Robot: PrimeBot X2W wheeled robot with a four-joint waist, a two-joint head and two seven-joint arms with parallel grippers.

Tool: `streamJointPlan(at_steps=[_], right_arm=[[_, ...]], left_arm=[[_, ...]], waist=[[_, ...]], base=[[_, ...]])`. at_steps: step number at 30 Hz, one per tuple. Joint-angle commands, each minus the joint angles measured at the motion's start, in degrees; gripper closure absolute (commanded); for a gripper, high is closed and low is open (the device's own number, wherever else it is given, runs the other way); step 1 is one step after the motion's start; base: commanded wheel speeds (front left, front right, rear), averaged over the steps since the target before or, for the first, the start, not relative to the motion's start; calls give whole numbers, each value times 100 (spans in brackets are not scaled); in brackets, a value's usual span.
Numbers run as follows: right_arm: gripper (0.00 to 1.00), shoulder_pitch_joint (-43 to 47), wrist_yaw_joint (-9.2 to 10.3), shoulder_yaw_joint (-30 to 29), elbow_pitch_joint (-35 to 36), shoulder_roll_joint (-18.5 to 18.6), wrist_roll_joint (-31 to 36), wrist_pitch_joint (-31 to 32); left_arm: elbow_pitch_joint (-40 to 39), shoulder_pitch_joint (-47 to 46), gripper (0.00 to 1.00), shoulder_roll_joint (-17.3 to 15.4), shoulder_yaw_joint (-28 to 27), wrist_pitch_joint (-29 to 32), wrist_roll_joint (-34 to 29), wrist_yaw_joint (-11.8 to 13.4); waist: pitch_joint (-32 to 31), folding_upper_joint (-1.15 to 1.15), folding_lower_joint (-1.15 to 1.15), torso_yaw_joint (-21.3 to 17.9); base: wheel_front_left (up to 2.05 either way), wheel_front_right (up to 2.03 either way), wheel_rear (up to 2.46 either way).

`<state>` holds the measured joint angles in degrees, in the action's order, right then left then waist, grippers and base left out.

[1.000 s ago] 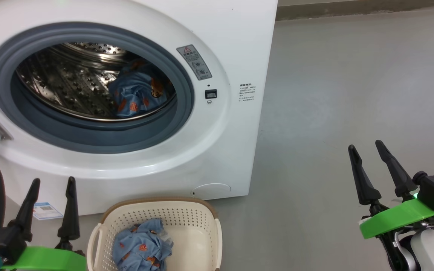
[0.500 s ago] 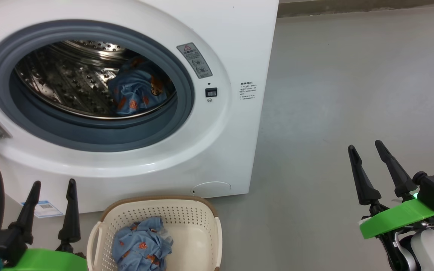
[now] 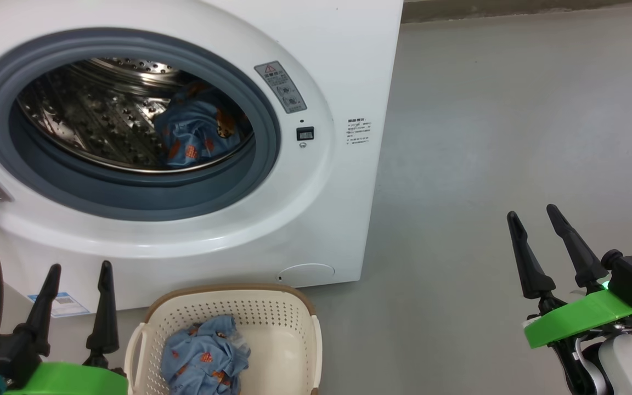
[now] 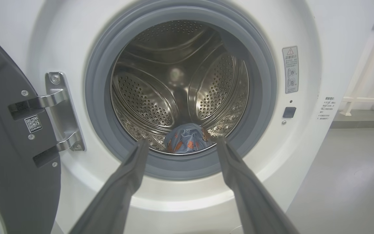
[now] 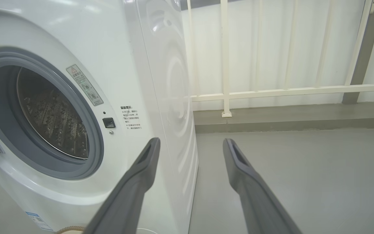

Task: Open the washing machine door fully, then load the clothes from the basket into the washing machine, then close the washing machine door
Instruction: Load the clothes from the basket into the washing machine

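My left hand [image 3: 80,265] and right hand [image 3: 531,210] are spread, empty; grabbing the clothes [image 3: 206,359], I might snag the basket [image 3: 288,329] rim

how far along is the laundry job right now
Done: the door is swung wide open, and one garment lies in the drum.
In hand: nothing; the left end effector and right end effector are both open and empty.
Left: a second garment sits in the basket; it has to go into the drum, then the door has to be shut.
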<state>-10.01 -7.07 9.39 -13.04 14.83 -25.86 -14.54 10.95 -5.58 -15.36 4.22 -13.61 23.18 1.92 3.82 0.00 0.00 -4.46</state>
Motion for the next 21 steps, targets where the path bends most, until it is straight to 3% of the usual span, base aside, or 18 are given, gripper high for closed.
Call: streamJointPlan(at_steps=[1, 21], right_arm=[[0, -123, -42, 118, 121, 105, -66, -46], [0, -261, -42, 73, 202, -11, -18, -46]], left_arm=[[-197, -159, 0, -178, -181, -29, 61, 42], [16, -346, 0, -213, -33, 14, 155, -50]], waist=[[9, 0, 0, -4], [402, 0, 0, -129]], base=[[0, 0, 0], [0, 0, 0]])
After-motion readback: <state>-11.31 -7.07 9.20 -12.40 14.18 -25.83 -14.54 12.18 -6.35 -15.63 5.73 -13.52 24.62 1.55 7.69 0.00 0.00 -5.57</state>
